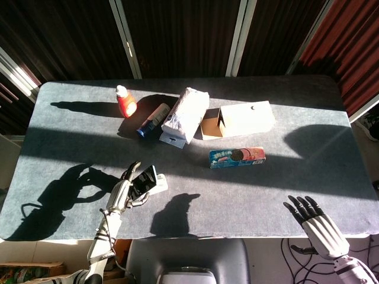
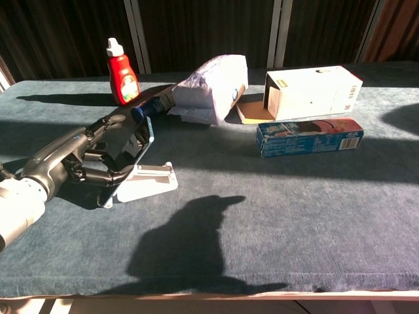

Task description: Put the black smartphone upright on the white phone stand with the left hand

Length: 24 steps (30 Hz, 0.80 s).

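Grey felt-covered table point(image 1: 308, 177), hard sunlight and shadows, dark slatted wall point(image 1: 177, 35) behind

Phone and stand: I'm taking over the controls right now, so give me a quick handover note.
Left hand: has let go of the black phone, tilted, its lower end at the white stand.
Right hand: open, idle off the table's near right edge.
Done: phone picked up and brought to the stand.
Left: pull the hand away. Whether the phone already sits in the stand's slot cannot be told.
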Each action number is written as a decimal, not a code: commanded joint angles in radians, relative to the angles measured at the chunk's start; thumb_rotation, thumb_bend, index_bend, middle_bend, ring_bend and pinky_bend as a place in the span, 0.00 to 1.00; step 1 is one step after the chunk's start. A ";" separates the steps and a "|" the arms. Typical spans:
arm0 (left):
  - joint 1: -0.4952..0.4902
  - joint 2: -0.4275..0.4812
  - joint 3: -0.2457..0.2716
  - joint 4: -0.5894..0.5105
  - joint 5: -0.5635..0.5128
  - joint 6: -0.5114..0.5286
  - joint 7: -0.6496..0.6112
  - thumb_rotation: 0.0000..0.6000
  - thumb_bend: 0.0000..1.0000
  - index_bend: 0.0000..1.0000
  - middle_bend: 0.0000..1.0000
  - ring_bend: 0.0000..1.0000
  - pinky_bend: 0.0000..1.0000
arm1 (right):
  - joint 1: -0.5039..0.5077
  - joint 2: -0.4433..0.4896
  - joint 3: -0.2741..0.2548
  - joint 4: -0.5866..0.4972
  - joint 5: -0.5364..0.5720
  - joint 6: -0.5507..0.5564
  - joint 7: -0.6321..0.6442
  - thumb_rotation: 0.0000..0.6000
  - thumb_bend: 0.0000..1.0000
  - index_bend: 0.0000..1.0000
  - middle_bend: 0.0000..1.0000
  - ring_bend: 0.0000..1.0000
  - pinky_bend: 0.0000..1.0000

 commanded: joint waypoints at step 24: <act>0.236 0.544 0.214 -0.031 0.270 0.266 0.186 1.00 0.37 0.00 0.00 0.00 0.00 | -0.026 -0.003 0.012 0.009 0.000 0.055 0.005 1.00 0.23 0.00 0.00 0.00 0.00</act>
